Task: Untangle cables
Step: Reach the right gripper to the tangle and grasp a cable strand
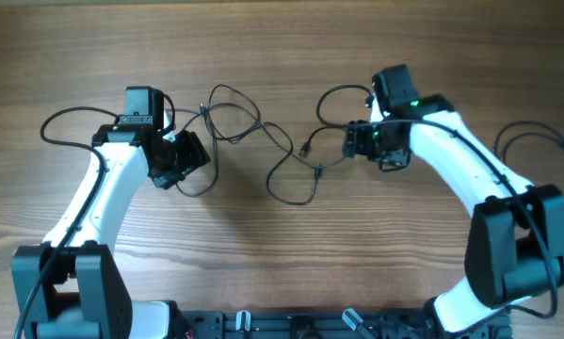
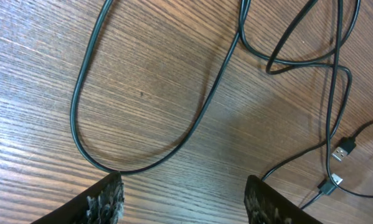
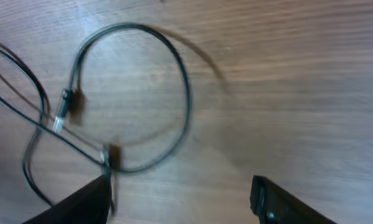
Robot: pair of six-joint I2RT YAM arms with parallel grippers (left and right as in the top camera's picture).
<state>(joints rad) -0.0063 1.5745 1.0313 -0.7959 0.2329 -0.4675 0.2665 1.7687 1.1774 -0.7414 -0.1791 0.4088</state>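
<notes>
Thin black cables (image 1: 263, 132) lie tangled across the middle of the wooden table, in loops with small plugs (image 1: 306, 148). My left gripper (image 1: 189, 155) sits at the tangle's left end, open and empty. In the left wrist view its fingers (image 2: 183, 199) straddle bare wood just below a long cable loop (image 2: 80, 124), and USB plugs (image 2: 342, 151) lie at the right. My right gripper (image 1: 357, 141) is at the right end, open and empty. In the right wrist view a round cable loop (image 3: 186, 93) with plugs (image 3: 63, 111) lies ahead of its fingers (image 3: 180, 199).
Thicker black wires (image 1: 60, 118) belong to the arms and arc out at the far left and far right (image 1: 536, 137). The wooden table (image 1: 282, 245) extends all around the tangle.
</notes>
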